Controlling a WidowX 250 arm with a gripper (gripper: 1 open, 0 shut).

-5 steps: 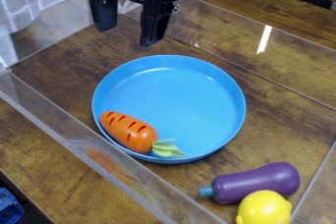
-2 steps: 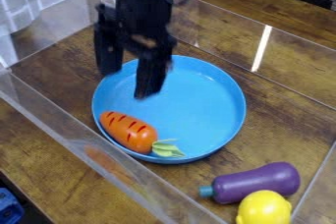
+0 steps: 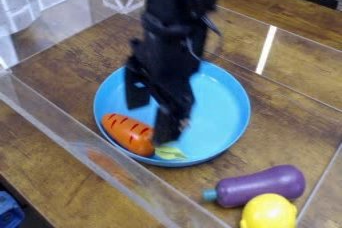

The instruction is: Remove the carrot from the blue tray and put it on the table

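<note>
The orange carrot [image 3: 128, 131] lies in the front left part of the blue tray [image 3: 222, 100], its green leafy end [image 3: 170, 153] pointing right along the rim. My black gripper [image 3: 152, 116] points down over the tray, just above and behind the carrot. It is open, with one finger to the left and the other over the carrot's right end, and nothing is held. The tray rests on the dark wood-grain table [image 3: 74, 67]. The arm hides the middle of the tray.
A purple eggplant [image 3: 262, 184] and a yellow lemon [image 3: 267, 213] lie on the table at the front right. Clear plastic walls [image 3: 60, 137] fence the work area along the front left and right sides.
The gripper came from behind the tray, down and toward the front, and now hangs low over the carrot. Its wrist rolled on the way. The carrot has not moved.
</note>
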